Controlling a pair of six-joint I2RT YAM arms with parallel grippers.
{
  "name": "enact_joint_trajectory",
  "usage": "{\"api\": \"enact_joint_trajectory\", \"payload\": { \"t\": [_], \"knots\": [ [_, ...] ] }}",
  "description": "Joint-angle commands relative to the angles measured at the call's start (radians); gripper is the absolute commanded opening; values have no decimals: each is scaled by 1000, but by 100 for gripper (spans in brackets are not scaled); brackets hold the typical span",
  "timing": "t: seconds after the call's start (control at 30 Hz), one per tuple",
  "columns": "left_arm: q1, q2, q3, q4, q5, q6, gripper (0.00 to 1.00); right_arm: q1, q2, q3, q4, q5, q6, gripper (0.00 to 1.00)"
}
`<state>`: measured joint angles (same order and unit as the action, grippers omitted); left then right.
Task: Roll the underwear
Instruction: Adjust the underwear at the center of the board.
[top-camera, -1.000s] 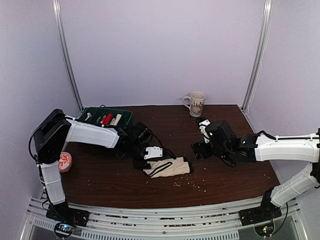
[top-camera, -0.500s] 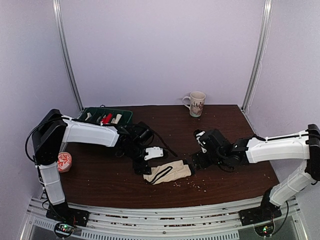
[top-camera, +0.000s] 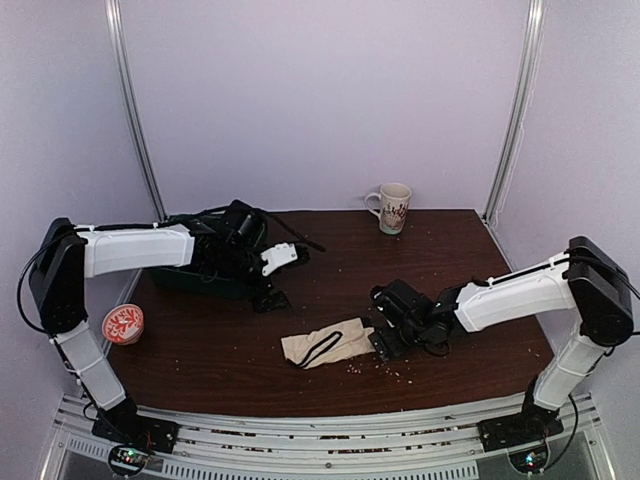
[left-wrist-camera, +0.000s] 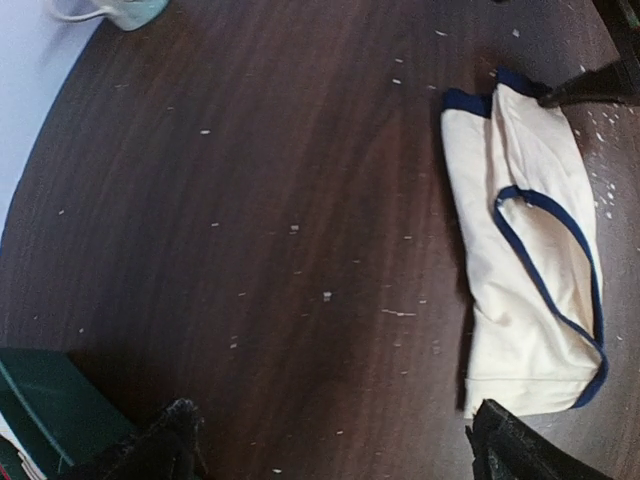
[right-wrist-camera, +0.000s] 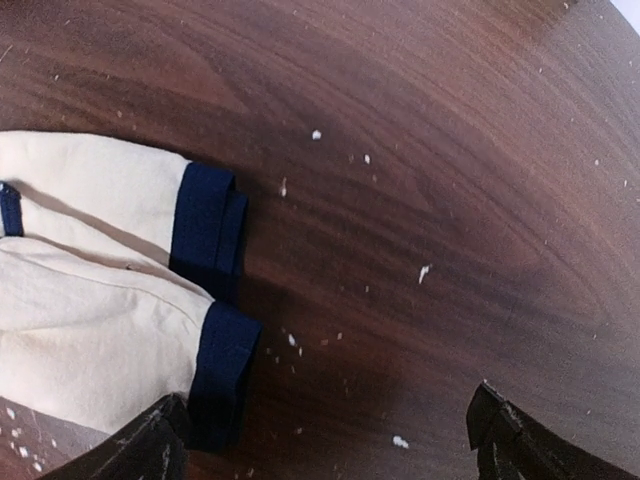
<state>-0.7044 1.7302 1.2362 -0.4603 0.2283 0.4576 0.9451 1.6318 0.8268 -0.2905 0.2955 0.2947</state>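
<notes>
Counter (top-camera: 440, 250): dark brown wood grain, carrying one pair of cream underwear (top-camera: 325, 344) with dark-blue trim, folded into a flat strip and lying near the middle toward the near side, its banded end to the right. Also on it: a pale patterned mug (top-camera: 391, 208) upright at the far edge right of centre, a dark green bin (top-camera: 185, 281) at far left, and a round red-and-white patterned dish (top-camera: 123, 323) at the left edge. Pale crumbs (top-camera: 385, 370) lie scattered over the surface, thickest just near and right of the underwear.
</notes>
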Motion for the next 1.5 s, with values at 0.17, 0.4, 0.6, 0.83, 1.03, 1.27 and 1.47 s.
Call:
{"api": "enact_joint_trajectory", "payload": {
  "t": [0.17, 0.4, 0.6, 0.83, 1.03, 1.27, 1.47],
  "knots": [
    [100, -13, -93, 179, 67, -34, 98, -9, 293, 331, -97, 181, -110, 100],
    [129, -27, -124, 230, 61, -80, 98, -65, 458, 618, -66, 178, -254, 100],
    [165, -9, -119, 233, 121, -93, 98, -124, 649, 862, -44, 17, -303, 100],
    [163, 54, -28, 158, 207, -106, 98, -125, 544, 816, -19, 67, -235, 100],
    [126, 153, 166, -4, 251, -146, 80, -126, 219, 534, 35, 157, -102, 100],
    [67, 282, 269, -105, 270, -201, 62, -112, -83, 194, 109, 176, 10, 100],
    [37, 420, 392, -162, 254, -228, 47, -104, -247, 19, 138, 209, 29, 100]
  ]
}}
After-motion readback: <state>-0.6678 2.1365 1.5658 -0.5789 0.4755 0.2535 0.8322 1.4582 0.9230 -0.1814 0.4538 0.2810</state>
